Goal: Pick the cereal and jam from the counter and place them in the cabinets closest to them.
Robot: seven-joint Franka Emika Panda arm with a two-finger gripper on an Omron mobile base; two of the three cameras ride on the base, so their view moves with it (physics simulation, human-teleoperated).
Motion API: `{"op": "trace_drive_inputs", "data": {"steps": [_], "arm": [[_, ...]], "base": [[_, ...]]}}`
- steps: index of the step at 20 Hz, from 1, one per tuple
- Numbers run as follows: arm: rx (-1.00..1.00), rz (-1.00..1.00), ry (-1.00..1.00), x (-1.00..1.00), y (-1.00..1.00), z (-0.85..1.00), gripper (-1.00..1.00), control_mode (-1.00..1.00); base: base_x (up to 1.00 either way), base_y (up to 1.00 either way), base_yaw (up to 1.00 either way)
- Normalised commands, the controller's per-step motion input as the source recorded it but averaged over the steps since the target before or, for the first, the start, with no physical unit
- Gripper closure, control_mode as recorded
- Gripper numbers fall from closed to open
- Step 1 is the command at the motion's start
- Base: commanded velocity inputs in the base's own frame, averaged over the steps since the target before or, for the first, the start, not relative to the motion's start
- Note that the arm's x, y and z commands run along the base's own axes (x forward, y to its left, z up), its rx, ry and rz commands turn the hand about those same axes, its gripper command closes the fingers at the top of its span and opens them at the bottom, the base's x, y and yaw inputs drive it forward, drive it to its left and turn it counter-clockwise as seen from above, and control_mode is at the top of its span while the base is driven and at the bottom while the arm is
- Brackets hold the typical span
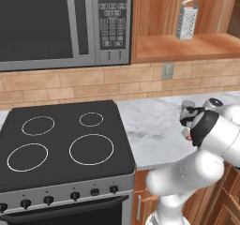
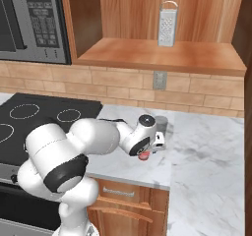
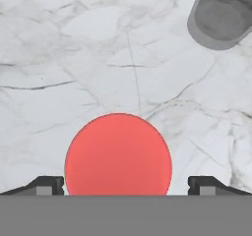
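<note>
**Jaws wide over the jam, nothing gripped yet**

Hand view put you straight above the jam, operator: a red disc sat between the two dark fingertips, with marble showing on either side of it. Your gripper stood fully spread and had hold of nothing. I read that pose as deliberate: coming in from above with the jaws straddling the jar let you drop and close on its sides rather than nudge it across the stone.

The jar sat on the counter near its front edge, a little way right of the stovetop. From the right base camera you could just catch its red peeking out under the hand. The grey cup stood near it, farther back toward the wall, apart from the jar. That was the neighbour to mind on the way down, I'd judge.

The worktop was white-grey marble, veined and smooth, so the jar looked likely to slide if one finger touched first. Behind ran a tan brick backsplash with a wall outlet. Up above, the open wooden cabinet had a metal grater standing on its shelf, with bare plank beside it, and the microwave hung over the stove. That shelf looked the closest home for the jar. I couldn't spot the cereal for you.
</note>
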Motion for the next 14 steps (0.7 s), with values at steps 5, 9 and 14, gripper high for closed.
{"op": "trace_drive_inputs", "data": {"steps": [5,9,14], "arm": [[0.0,0.0,0.01,0.1,0.0,-0.09,-1.0,-1.0],[0.0,0.0,0.02,0.04,0.0,-0.07,1.0,-1.0],[0.0,0.0,0.0,0.0,0.0,0.0,1.0,-1.0]], "base": [[0.0,0.0,0.0],[0.0,0.0,0.0],[0.0,0.0,0.0]]}}
